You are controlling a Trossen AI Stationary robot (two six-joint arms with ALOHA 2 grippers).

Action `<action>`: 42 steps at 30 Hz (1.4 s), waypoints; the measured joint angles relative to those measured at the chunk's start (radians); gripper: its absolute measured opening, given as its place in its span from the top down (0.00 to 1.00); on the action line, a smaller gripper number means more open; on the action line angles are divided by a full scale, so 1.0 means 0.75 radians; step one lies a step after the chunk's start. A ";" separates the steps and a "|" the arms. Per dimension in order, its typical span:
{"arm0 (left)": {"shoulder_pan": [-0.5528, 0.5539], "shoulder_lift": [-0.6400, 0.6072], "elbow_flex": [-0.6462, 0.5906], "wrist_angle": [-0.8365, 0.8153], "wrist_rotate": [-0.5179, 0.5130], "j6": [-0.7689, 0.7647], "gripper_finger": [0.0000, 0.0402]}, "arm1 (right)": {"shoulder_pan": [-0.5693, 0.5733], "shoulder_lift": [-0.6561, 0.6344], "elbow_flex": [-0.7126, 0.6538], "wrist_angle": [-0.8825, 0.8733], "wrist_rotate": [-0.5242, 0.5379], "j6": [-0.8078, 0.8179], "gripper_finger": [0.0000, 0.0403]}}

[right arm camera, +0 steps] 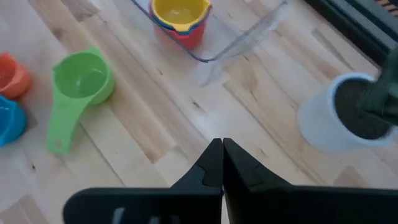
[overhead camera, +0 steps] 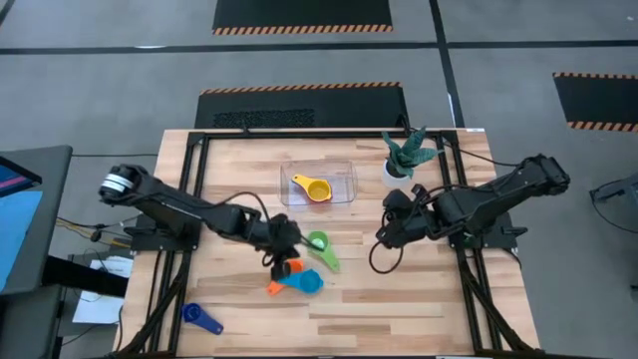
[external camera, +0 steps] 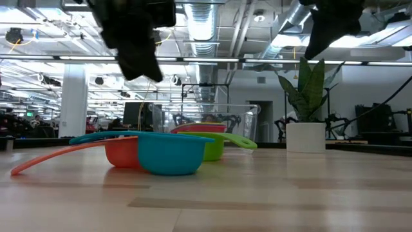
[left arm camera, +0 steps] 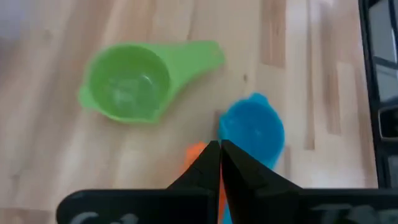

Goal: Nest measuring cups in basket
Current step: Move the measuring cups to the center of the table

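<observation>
The clear basket [overhead camera: 344,172] stands on the desk [overhead camera: 399,299] toward its far edge, just beside a white plant pot [overhead camera: 395,172]; it holds a nested stack — a yellow cup [overhead camera: 315,188] on top, with a blue rim and a red cup [right arm camera: 186,36] showing beneath it in the right wrist view.

Outside the basket, near the desk's middle: a green cup [overhead camera: 320,244], upright and empty; a teal cup [overhead camera: 306,282] and an orange cup [overhead camera: 289,268] close together, apparently touching; a dark blue cup [overhead camera: 200,317] lies well apart near the front left corner.

The left tool [overhead camera: 280,242] hovers over the orange and teal cups, fingers pressed together and empty; the right tool [overhead camera: 387,235] waits above bare desk between the green cup and the plant pot — fingers likewise closed, gripping nothing.
</observation>
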 joint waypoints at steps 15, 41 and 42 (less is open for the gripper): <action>-0.124 0.193 0.006 0.033 0.011 -0.195 1.00 | -0.066 0.028 -0.001 0.000 -0.006 -0.125 0.96; -0.089 0.232 0.005 -0.612 -0.208 -0.284 1.00 | -0.056 0.028 -0.001 -0.004 -0.010 -0.207 0.97; -0.085 0.232 0.005 -0.623 -0.236 -0.280 1.00 | -0.056 0.028 -0.001 -0.001 -0.007 -0.208 0.96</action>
